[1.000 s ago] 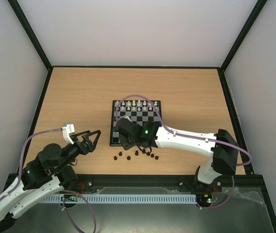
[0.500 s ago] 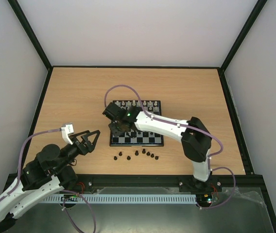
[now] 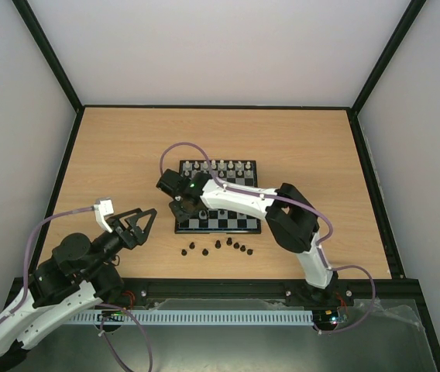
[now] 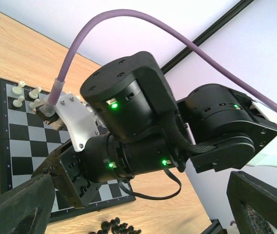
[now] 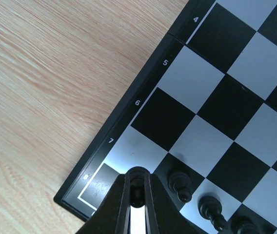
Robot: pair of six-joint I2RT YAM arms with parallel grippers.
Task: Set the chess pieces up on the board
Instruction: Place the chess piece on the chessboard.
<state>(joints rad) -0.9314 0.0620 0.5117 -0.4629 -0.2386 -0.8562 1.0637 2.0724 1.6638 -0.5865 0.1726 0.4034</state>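
Mid-task, dark side partly set.

- Right gripper (image 5: 138, 181): clenched on one dark piece (image 5: 138, 191), poised over the board (image 5: 175, 114) at its edge square by the "7" edge mark. Can't tell whether the piece touches the square yet. My read: it's about to be set down.
- On the board next to that square: at least three placed dark pieces (image 5: 180, 185) stand in a line along the same "7" row. The rest of that row runs out of the wrist view, and in the top view the arm covers it, so no full count.
- Off the board: roughly eight loose dark pieces (image 3: 218, 246) are scattered on the bench (image 3: 127, 147), just off the board's near edge.
- White pieces (image 3: 218, 166) stand lined up along the board's far edge. They look finished and aren't part of this job.
- Left gripper (image 3: 149, 223): fully released, holding nothing, parked well off the board's near-left corner and aimed at it.

Estimate: under half the dark set is on the board. Left to do: release this one, then shuttle the loose ones over from the near edge. Main risk: the pieces are tiny against the gripper and the neighbour sits just beside the target square, so opening could knock it.
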